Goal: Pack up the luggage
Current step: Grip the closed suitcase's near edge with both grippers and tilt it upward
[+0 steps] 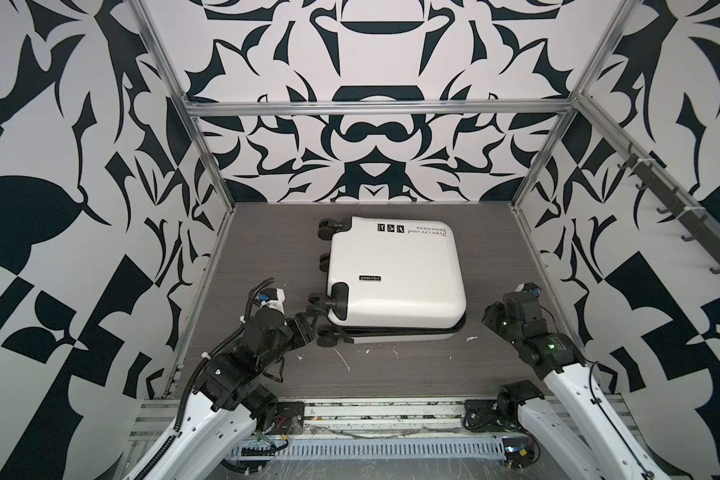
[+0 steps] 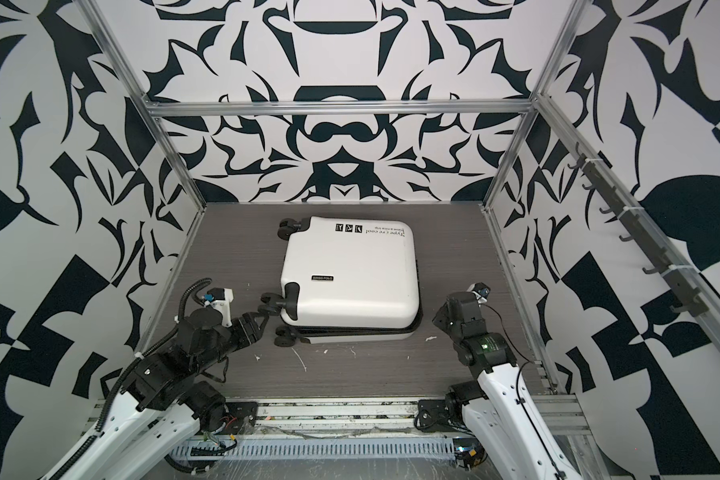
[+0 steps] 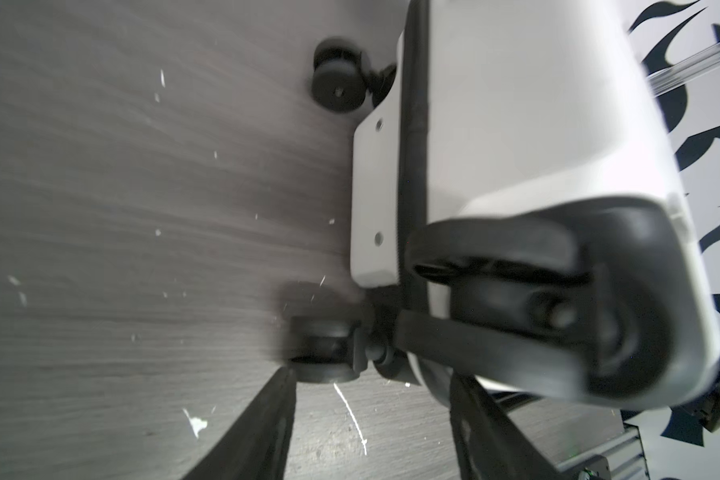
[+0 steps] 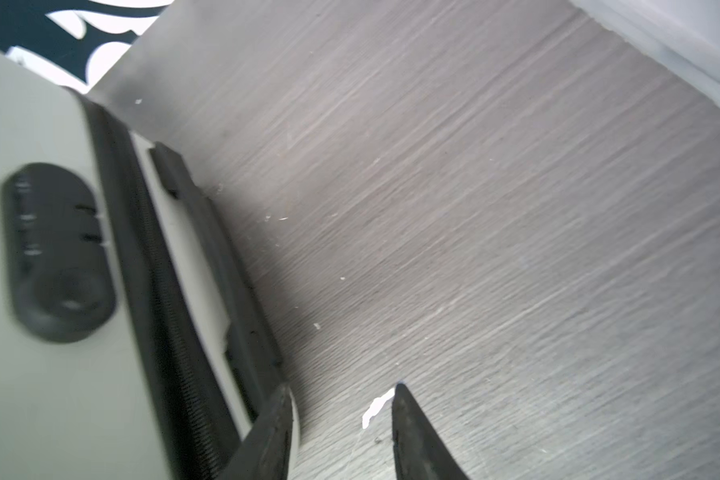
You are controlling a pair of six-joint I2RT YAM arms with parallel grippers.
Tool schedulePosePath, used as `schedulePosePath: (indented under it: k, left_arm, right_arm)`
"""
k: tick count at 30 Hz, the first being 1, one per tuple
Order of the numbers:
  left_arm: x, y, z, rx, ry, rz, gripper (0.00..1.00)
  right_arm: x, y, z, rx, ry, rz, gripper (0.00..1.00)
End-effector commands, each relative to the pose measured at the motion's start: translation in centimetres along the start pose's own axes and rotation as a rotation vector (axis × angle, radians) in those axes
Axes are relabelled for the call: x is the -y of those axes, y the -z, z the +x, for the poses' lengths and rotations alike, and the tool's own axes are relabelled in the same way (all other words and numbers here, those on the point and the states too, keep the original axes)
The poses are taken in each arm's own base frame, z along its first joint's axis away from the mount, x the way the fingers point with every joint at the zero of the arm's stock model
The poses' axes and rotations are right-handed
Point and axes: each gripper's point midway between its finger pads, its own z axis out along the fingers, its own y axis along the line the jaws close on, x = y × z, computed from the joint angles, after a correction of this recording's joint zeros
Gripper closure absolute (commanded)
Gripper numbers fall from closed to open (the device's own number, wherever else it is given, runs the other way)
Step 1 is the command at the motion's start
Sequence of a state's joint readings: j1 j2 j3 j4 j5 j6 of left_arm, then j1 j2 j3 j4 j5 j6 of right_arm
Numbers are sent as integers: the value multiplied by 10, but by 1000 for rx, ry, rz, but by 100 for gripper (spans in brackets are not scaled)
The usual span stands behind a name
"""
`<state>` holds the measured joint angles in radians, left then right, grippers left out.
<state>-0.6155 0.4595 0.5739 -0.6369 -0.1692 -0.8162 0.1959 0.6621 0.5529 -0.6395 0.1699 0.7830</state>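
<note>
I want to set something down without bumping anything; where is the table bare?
Widest: the table strip between the luggage and the front rail. Also free: left of the wheels, and right by the frame. Crowded: its near corners, at the left gripper and right gripper.

Wide bare table (image 1: 262,253) left of the luggage (image 1: 395,274), open as far as the side wall; narrower strip to its right, still passable; only a thin gap behind it before the back wall (image 1: 371,166); broad open band in front of it. Hemmed along its left edge by black wheels (image 1: 327,227) jutting out; crowded near its front-left corner by the left gripper (image 1: 313,321), jaws spread just beside the wheels; near its front-right corner by the right gripper (image 4: 341,388), jaws apart over bare table beside the zipper seam (image 4: 150,291); free above its lid.
</note>
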Motion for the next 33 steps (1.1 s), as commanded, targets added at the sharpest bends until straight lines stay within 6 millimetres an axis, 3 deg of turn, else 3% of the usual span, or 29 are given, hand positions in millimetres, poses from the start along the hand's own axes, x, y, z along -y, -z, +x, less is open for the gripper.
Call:
schedulePosePath:
  k: [1, 5, 10, 14, 18, 22, 33]
  left_arm:
    - [6, 12, -22, 60, -52, -25, 35]
    - [14, 17, -37, 93, -79, -31, 28]
    - [23, 20, -59, 145, -83, -20, 18]
    - [24, 8, -72, 146, -90, -25, 10]
    - [19, -23, -79, 49, -39, 14, 12]
    - [5, -51, -82, -29, 38, 36, 19]
    - [1, -81, -69, -127, 46, 69, 27]
  right_arm:
    - [-16, 1, 10, -87, 39, -69, 60]
    - [-20, -4, 30, -180, 44, -104, 63]
    - [-8, 3, 48, -225, 64, -101, 63]
    - [-9, 8, 67, -293, 57, -145, 62]
    - [-8, 9, 86, -336, 40, -191, 61]
    - [-9, 10, 96, -329, 14, -250, 60]
    - [-39, 2, 98, -343, -55, -407, 58]
